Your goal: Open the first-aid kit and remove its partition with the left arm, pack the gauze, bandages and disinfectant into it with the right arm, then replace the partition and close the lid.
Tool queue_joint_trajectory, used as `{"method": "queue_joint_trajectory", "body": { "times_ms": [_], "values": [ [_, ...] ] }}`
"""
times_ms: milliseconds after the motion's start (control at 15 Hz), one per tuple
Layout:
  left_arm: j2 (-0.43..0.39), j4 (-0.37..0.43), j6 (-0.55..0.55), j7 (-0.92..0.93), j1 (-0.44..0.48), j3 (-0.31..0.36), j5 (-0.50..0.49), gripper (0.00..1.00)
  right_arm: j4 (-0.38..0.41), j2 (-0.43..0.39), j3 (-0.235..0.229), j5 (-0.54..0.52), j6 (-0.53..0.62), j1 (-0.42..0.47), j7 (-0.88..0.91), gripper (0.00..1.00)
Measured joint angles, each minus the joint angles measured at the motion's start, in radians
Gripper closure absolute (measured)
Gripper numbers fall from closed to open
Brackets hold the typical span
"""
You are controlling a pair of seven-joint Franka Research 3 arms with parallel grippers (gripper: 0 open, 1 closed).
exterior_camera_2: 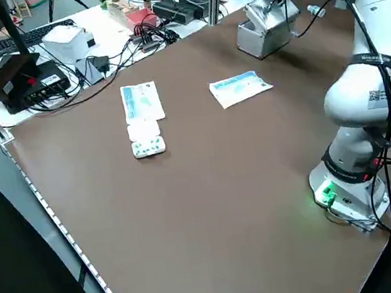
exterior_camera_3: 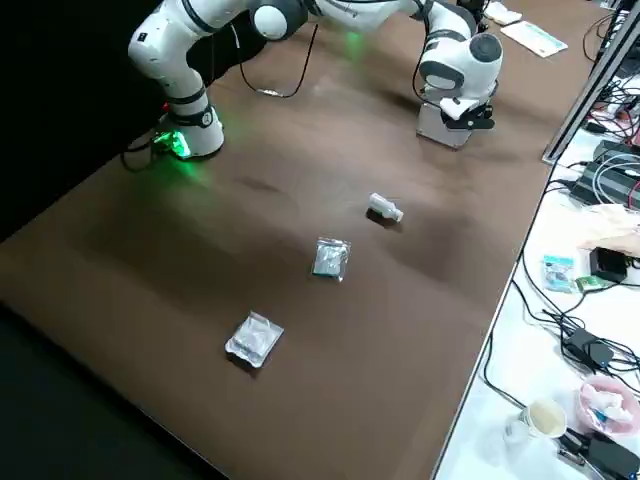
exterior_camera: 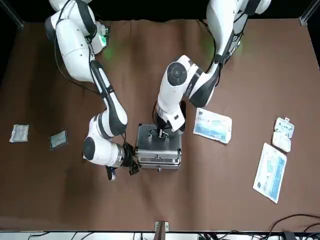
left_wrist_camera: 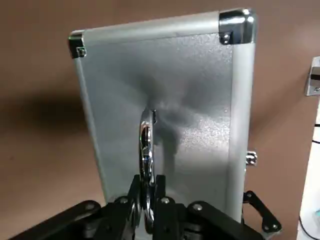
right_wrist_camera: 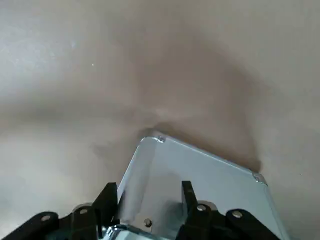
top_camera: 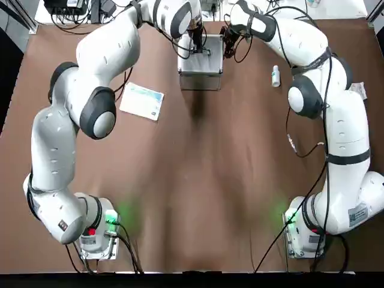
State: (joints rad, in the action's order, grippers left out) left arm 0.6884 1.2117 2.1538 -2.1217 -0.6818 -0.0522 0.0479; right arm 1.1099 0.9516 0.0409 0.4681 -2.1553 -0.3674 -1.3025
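Small silver aluminium first-aid kit (exterior_camera: 159,148) at the table's far edge, lid (left_wrist_camera: 165,115) partly raised. Left gripper (left_wrist_camera: 146,202) pinched on the lid's thin loop handle (left_wrist_camera: 146,150). Right gripper (right_wrist_camera: 146,202) spread, straddling the case's corner. Tiny white disinfectant bottle (top_camera: 275,76) lying near, apart.

Brown table (top_camera: 198,180) with first-aid kit (top_camera: 200,60), disinfectant (top_camera: 275,76)

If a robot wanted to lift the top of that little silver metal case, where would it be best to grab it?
Probably by the thin loop handle standing up in the middle of the silver case's lid, coming from straight above. It is narrow enough for two fingers; the panel around it is flat and wide. The left gripper is shut on it that way.
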Motion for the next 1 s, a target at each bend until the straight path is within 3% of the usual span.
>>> {"method": "queue_joint_trajectory", "body": {
  "times_ms": [1000],
  "values": [
    [-0.033,-0.01,-0.156,-0.022,-0.001,-0.04,0.0,0.87,-0.001,0.0,0.0,0.0,0.004,0.0,-0.002,0.41]
  ]
}}
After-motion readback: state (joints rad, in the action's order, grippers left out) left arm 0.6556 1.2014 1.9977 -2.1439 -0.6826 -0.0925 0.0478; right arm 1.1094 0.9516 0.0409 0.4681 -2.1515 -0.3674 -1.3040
